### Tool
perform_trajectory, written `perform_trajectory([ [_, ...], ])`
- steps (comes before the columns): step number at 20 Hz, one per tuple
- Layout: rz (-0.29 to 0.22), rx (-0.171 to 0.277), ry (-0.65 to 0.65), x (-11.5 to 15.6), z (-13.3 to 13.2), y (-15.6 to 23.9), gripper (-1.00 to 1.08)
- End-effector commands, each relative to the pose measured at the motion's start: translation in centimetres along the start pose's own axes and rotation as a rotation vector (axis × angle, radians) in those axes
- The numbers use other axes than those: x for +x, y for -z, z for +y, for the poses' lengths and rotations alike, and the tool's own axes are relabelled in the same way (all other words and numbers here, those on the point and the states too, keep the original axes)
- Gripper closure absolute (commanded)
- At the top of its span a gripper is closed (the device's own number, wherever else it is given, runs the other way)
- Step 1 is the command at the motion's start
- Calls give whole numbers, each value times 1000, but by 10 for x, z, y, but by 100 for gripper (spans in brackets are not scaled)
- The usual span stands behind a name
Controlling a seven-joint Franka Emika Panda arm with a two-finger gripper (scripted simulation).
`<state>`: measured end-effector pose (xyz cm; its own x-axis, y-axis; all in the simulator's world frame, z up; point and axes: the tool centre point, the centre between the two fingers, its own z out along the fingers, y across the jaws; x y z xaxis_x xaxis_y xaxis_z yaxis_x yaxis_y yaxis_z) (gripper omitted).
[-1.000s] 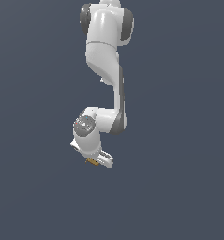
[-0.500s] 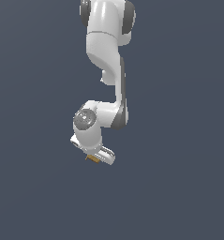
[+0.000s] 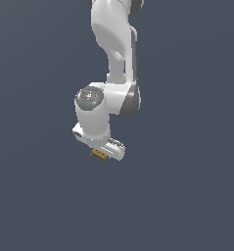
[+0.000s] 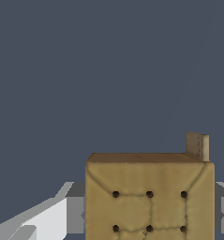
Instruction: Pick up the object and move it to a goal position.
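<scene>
Tan dotted block (image 4: 149, 201) clamped in the tool (image 3: 100, 155) (fingers visible on either side of it), lower edge cropped

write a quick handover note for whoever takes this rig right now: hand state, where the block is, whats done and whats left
Hand: shut on the tan block; the wrist view shows the block filling the space between the two fingers.
Block: a tan sliver shows under the hand in the exterior view; whether it is clear of the surface cannot be told.
Done: the grasp.
Left: carry the block to the goal position and release. No goal marker shows in either view, so confirm the target before moving.
</scene>
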<state>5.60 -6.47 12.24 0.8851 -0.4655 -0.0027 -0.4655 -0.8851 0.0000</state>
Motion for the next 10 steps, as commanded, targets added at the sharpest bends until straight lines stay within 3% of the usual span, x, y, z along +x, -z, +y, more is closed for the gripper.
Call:
perform_trajectory([
  [1,2,1,0,-7,-3,30,108],
  [10,2,0,-1,-32,-11,137,108],
])
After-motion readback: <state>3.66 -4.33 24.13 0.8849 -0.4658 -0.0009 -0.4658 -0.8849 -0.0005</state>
